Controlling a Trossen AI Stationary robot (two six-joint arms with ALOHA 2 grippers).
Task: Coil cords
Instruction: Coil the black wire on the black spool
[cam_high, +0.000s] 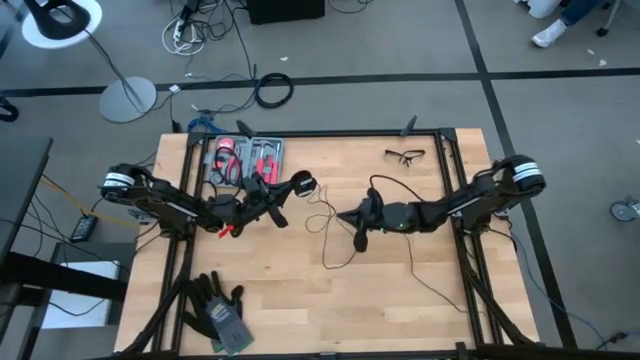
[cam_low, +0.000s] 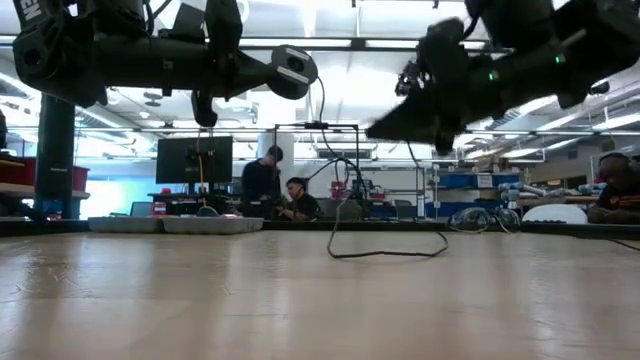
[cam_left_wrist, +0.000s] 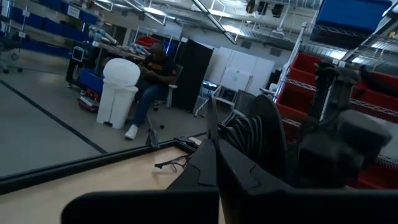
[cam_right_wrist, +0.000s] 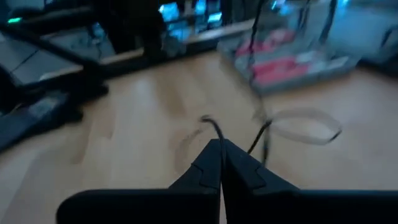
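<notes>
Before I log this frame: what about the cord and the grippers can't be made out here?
- Cord end at the left gripper: in the high view too small to tell how it is held.
- Left wrist view: wound cord partly hidden by the fingers.
- Right wrist view: blurred; cord meets the shut right gripper, grip unclear.
- Low view: both grippers are dark silhouettes.

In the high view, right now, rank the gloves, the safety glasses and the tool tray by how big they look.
1. Tool tray, largest.
2. Gloves; the pair covers nearly as much area as the tray, so the order of these two is unsure.
3. Safety glasses, clearly smallest.
</notes>
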